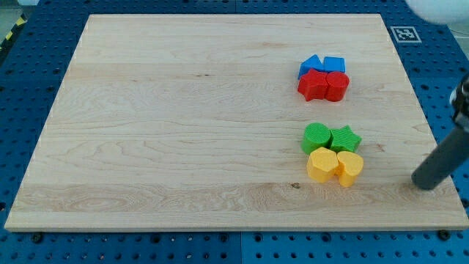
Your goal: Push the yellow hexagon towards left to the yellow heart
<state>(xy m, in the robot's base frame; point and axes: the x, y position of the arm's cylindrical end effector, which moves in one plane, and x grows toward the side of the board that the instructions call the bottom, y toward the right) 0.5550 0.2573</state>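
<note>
Ridged yellow hexagon [321, 163] touching yellow heart [349, 168], smooth wooden board [183, 125], my tip [423, 183] well right, dark grey rod end effector.

A straight, dark grey cylindrical rod with a blunt rounded tip [424, 183]
</note>
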